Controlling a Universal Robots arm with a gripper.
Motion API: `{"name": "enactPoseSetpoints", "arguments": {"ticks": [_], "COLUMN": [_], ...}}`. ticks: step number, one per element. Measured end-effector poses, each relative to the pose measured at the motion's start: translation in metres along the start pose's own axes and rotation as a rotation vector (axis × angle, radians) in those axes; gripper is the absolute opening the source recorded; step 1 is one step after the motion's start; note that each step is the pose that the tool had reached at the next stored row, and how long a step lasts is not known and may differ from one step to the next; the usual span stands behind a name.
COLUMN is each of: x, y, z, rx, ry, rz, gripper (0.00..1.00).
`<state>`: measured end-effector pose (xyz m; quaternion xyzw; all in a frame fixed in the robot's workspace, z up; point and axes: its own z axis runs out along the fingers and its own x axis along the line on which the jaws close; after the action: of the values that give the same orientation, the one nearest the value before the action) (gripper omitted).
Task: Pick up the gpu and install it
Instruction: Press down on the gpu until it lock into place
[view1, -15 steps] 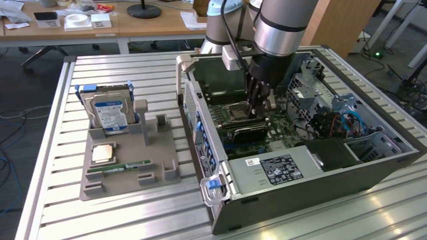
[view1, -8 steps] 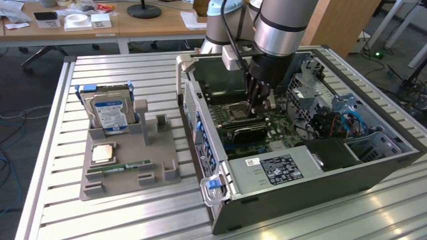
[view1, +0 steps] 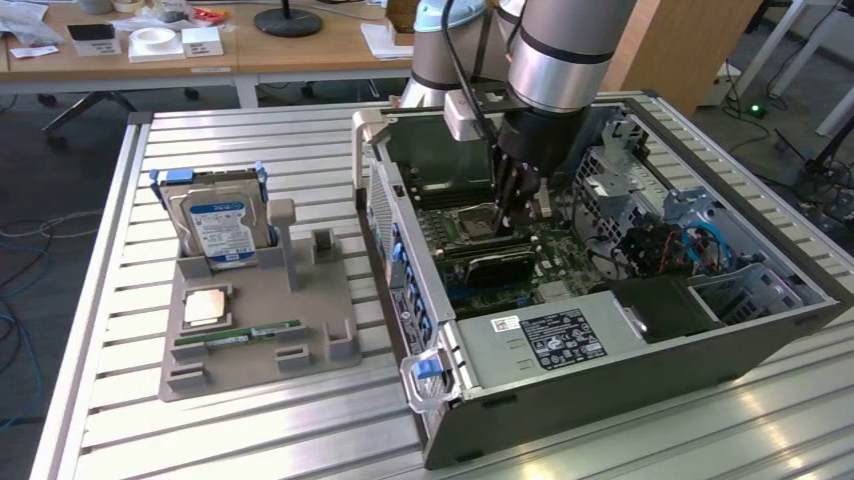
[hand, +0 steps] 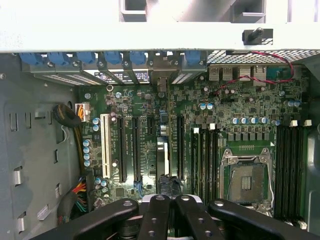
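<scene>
The gpu (view1: 499, 262) sits inside the open computer case (view1: 641, 390), standing on edge on the motherboard (hand: 200, 125) beside the CPU socket (hand: 247, 175). The gripper (view1: 514, 215) reaches straight down into the case, fingers closed and empty.

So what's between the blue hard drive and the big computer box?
In the exterior view, two grey posts of the parts holder stand between the hard drive and the computer case.

Green motherboard (hand: 200, 125); blue-labelled hard drive (view1: 220, 232); black end effector (hand: 167, 212); grey case (view1: 641, 375).
</scene>
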<state>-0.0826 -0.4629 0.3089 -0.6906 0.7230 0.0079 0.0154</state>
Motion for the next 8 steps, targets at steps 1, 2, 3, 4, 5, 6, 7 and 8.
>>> {"name": "enactPoseSetpoints", "arguments": {"ticks": [1, 2, 3, 4, 5, 6, 7, 8], "x": [0.0000, 0.0000, 0.0000, 0.0000, 0.0000, 0.0001, 0.0001, 0.0002], "y": [0.0000, 0.0000, 0.0000, 0.0000, 0.0000, 0.0000, 0.0000, 0.0000], "z": [0.0000, 0.0000, 0.0000, 0.0003, 0.0010, 0.0018, 0.0029, 0.0043], "rx": [0.0000, 0.0000, 0.0000, -0.0001, 0.0000, -0.0001, -0.0001, -0.0001], "ry": [0.0000, 0.0000, -0.0001, -0.0002, -0.0004, -0.0002, -0.0003, -0.0003], "rz": [0.000, 0.000, 0.000, 0.000, 0.000, 0.000, 0.000, 0.000], "gripper": [0.11, 0.11, 0.11, 0.11, 0.11, 0.11, 0.11, 0.11]}}
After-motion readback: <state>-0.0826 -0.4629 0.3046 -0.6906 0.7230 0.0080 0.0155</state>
